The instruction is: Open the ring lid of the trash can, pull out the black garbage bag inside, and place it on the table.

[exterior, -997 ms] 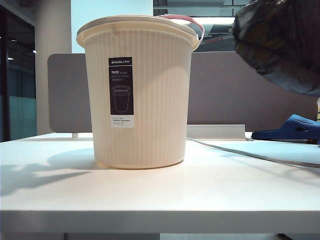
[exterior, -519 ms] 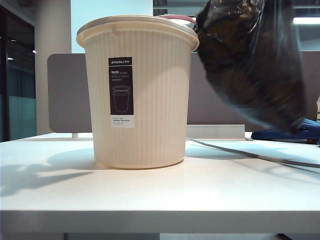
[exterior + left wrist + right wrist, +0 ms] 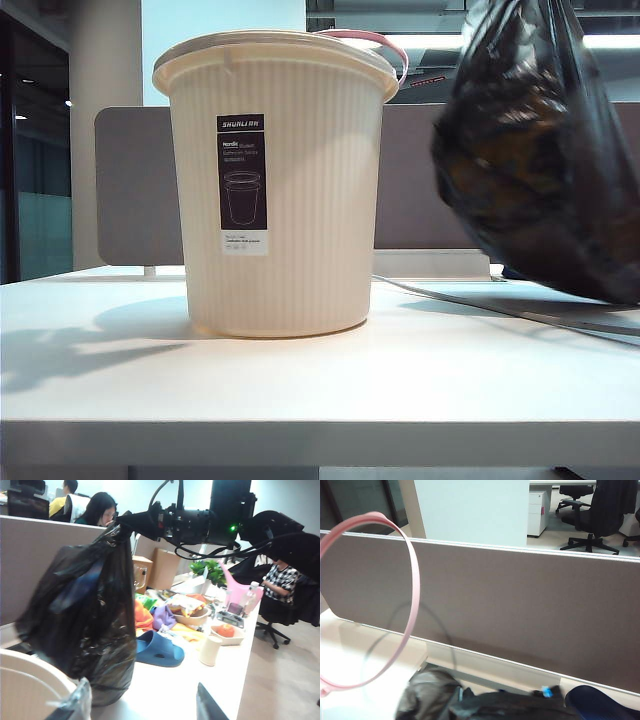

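The cream ribbed trash can (image 3: 275, 190) stands on the white table (image 3: 320, 385). Its pink ring lid (image 3: 378, 40) is tipped up behind the far rim and shows as a hoop (image 3: 410, 580) in the right wrist view. The glossy black garbage bag (image 3: 545, 160) hangs bulging to the right of the can, its bottom low over the table; I cannot tell whether it touches. My right gripper (image 3: 124, 527) is shut on the bag's gathered top. My left gripper (image 3: 142, 707) is open beside the can's rim (image 3: 30, 675), with nothing between its fingers (image 3: 75, 702).
A grey-brown partition (image 3: 440, 180) runs behind the table. A cable (image 3: 450, 298) lies on the table right of the can. Beyond the bag lie a dark blue slipper (image 3: 160, 651), a cream cup (image 3: 210, 650), bowls and a pink watering can (image 3: 240, 592).
The bag came down from the upper right, swung against the can's rim, and now hangs lower and a little apart from the can. The can has not moved.
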Tool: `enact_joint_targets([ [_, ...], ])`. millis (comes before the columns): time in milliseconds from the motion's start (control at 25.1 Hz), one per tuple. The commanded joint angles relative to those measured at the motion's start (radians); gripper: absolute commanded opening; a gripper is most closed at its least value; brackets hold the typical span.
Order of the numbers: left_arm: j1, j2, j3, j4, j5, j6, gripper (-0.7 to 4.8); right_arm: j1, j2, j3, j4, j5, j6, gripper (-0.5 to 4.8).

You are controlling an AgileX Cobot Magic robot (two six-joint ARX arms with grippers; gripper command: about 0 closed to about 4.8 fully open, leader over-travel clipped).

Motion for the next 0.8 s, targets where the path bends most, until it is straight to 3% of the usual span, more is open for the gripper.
enact_joint_targets([
  [40,-0.001,-0.001,0.004,0.002,-0.016,0.026,2.68,0.003,-0.011,-0.019,0.048,-0.001,-0.034,-0.02],
  [798,-0.001,0.031,0.004,0.002,-0.029,0.049,2.68,0.003,-0.023,-0.227,0.100,-0.001,-0.072,-0.02],
])
